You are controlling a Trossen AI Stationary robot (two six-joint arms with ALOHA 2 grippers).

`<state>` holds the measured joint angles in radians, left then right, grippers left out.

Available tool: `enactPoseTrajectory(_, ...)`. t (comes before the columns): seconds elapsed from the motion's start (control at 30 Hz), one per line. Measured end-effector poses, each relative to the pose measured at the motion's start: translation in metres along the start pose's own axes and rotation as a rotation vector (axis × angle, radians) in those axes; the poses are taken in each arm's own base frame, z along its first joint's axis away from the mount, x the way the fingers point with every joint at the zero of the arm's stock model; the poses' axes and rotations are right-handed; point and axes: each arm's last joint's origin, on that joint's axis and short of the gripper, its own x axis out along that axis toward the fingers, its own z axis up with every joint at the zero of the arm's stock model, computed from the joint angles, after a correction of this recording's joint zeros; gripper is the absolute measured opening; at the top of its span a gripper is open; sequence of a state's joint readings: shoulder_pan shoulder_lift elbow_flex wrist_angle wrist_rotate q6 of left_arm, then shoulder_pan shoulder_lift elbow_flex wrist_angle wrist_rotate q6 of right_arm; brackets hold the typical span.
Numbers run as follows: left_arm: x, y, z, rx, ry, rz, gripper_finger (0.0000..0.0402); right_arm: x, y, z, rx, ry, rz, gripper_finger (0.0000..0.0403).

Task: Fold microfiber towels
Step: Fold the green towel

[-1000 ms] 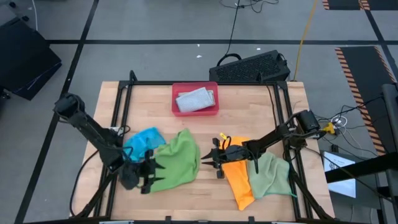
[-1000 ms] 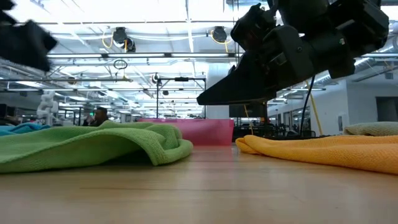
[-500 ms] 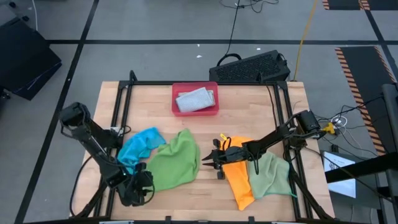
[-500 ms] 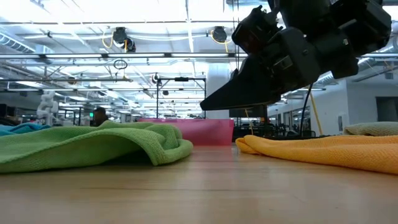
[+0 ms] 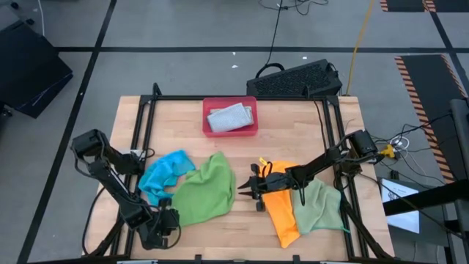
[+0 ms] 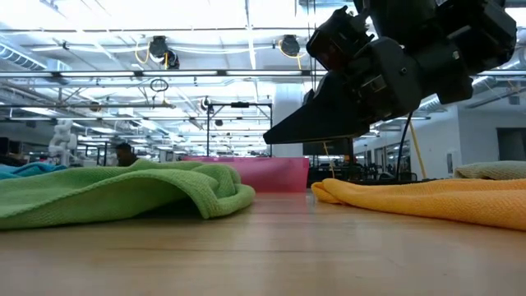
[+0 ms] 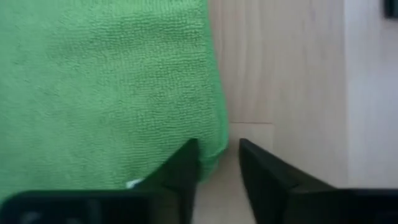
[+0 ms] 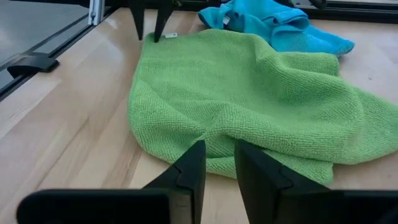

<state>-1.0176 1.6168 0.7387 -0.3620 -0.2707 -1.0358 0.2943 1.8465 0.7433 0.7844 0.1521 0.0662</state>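
Left end effector [image 7: 217, 163]: sitting at the near-left corner of the bright green towel [image 5: 201, 192], close to the front edge of the surface [image 5: 293, 125]; fingers [image 7: 183, 168] standing narrowly apart and straddling the towel's corner edge, one finger over the cloth, the other over bare wood. The cloth is not yet pinched.
Right end effector [image 5: 245, 188]: hovering above the surface between the bright green towel and the orange towel [image 5: 280, 207]; fingers [image 8: 189, 168] showing a narrow gap with nothing between them, pointing toward the green towel.
Bright green towel: lying rumpled and mostly spread at centre-left of the surface, its far edge overlapping the blue towel [image 5: 167, 171].
Blue towel: lying bunched just beside the green one, toward the left rail.
Orange towel: lying in a long strip at centre-right, partly under the right arm.
Pale green towel [image 5: 319, 207]: lying just beside the orange one, at the right edge of the surface.
Grey towel [image 5: 230, 117]: resting folded inside the pink-red tray [image 5: 208, 107] at the far middle of the surface.
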Motion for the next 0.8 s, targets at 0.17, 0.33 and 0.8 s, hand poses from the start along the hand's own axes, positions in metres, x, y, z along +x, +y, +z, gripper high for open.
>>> enactPoseTrajectory(0.17,-0.002,0.004,0.004,0.072,-0.06,0.038,0.0012,0.0,0.0,0.0,-0.001,0.002,-0.002,0.0078)
enactPoseTrajectory(0.33,-0.016,0.008,0.024,0.044,-0.154,0.083,0.0008,-0.001,0.006,0.0,0.02,-0.002,-0.014,0.008)
enactPoseTrajectory(0.8,-0.103,0.012,0.112,0.316,-0.578,0.281,0.0006,0.002,0.04,0.026,-0.093,-0.093,-0.077,0.017)
